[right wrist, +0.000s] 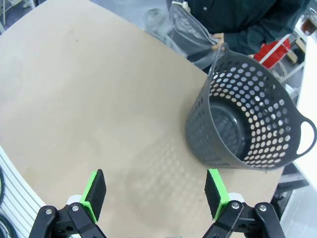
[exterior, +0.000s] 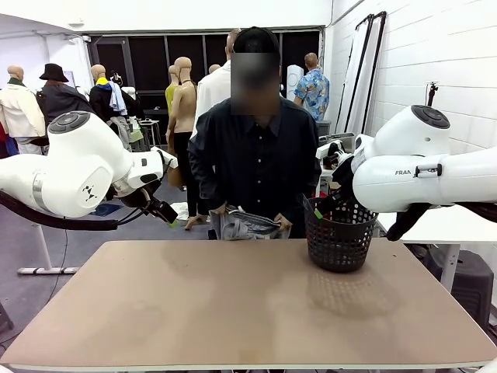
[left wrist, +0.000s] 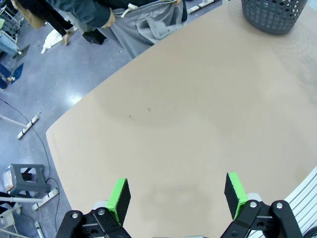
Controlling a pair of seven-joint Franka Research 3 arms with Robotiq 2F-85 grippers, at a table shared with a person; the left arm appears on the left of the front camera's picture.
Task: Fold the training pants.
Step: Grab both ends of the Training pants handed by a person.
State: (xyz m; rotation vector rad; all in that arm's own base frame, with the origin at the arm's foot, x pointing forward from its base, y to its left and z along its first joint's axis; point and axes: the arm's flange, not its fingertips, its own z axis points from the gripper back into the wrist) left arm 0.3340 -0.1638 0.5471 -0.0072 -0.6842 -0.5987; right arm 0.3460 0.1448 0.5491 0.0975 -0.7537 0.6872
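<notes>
Training pants (exterior: 245, 225): bunched in the person's two hands (exterior: 220, 210) at the far edge of the surface (exterior: 233, 303), centre of the front view. Light grey, partly hanging below that edge. At top centre of the left wrist view, with a white drawstring showing at the waistband. At top centre of the right wrist view, just beside the basket's rim.

Left arm (exterior: 78, 167): enters from the left edge of the front view at mid-height. Hangs raised above the surface, wrist turned toward the centre and angled downward.

Left jaws: stand wide apart and grip nothing. Left pads (left wrist: 119, 197) rise from the bottom of the left wrist view over bare surface, well apart from the training pants.

Right arm (exterior: 423, 167): enters from the right edge of the front view at mid-height, raised, wrist pointing toward the centre. Ends near the rim of the basket (exterior: 339, 241), on its left-hand side in the frame.

Right jaws: stand wide apart and grip nothing. Right pads (right wrist: 94, 191) rise from the bottom of the right wrist view. Basket beyond them in the right half of that frame, not touched.

Basket: black mesh, upright on the surface, right of centre in the front view, near the far edge and near one of the person's hands.
</notes>
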